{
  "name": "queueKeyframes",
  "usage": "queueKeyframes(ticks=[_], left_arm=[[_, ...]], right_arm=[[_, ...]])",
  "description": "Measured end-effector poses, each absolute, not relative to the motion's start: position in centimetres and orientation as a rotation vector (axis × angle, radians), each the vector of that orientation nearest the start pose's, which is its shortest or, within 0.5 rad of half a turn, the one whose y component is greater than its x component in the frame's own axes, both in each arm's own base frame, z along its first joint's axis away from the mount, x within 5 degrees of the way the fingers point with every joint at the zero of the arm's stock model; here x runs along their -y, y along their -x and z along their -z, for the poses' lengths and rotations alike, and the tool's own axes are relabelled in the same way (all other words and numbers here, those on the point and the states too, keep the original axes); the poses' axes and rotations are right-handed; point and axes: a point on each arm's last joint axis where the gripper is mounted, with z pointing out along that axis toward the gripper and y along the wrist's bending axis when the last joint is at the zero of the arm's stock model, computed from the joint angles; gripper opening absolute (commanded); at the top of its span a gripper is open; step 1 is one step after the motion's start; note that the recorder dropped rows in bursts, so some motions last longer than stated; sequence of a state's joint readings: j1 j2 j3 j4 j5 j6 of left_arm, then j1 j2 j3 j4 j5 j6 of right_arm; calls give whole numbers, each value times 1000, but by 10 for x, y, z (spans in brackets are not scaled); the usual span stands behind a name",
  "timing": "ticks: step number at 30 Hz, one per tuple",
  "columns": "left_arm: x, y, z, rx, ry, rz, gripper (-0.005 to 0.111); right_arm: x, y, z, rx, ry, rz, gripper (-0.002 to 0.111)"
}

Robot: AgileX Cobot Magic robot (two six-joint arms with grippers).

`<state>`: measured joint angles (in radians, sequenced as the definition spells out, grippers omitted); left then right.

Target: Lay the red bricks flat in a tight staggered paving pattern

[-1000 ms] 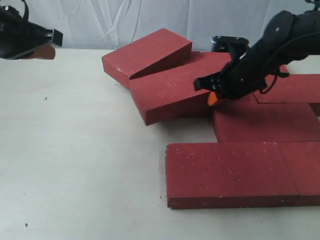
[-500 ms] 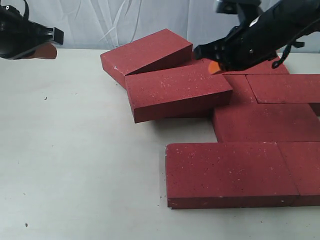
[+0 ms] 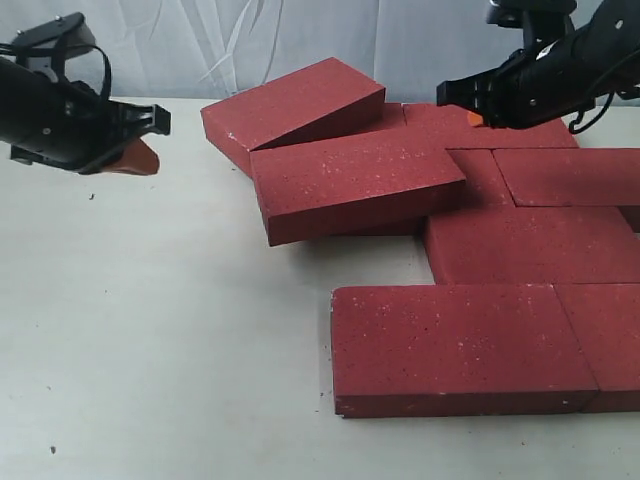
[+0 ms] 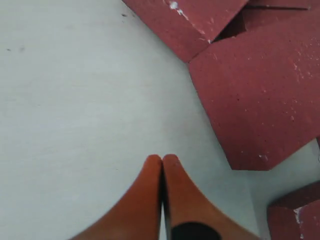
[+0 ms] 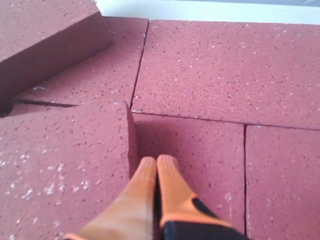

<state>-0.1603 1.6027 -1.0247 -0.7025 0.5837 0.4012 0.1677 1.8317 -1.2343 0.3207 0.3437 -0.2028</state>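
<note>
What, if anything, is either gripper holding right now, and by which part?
Nothing is held. The left gripper is shut, empty, over the white table; the right gripper is shut, empty, over the rough dark red rectangular paver bricks.

red bricks (image 3: 520, 240) | dark red, white-flecked | most flat, two (image 3: 355, 185) tilted, overlapping

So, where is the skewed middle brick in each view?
Exterior view: skewed middle brick, centre, overlapping the laid bricks.
Left wrist view: it lies beyond the left claw.
Right wrist view: it lies raised beside the right claw.
Shared landmark: the propped brick behind it.
</note>
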Motion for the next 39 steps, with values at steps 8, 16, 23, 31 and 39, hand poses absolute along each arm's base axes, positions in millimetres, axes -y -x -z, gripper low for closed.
queueKeyframes(ticks=[8, 16, 23, 31, 39], left_arm=[[126, -343, -182, -2607, -104, 692, 0], [152, -362, -178, -2580, -109, 765, 0], [153, -361, -178, -2585, -110, 776, 0], [154, -357, -180, -2610, -151, 801, 0], [148, -341, -212, -2580, -343, 742, 0]], right_arm=[[-76, -408, -174, -2438, 105, -220, -1], [-79, -400, -162, -2556, 200, -243, -1], [-87, -390, -173, -2604, 235, -314, -1], [-87, -367, -233, -2542, 300, -360, -1], [-100, -337, -272, -2520, 463, -356, -1]])
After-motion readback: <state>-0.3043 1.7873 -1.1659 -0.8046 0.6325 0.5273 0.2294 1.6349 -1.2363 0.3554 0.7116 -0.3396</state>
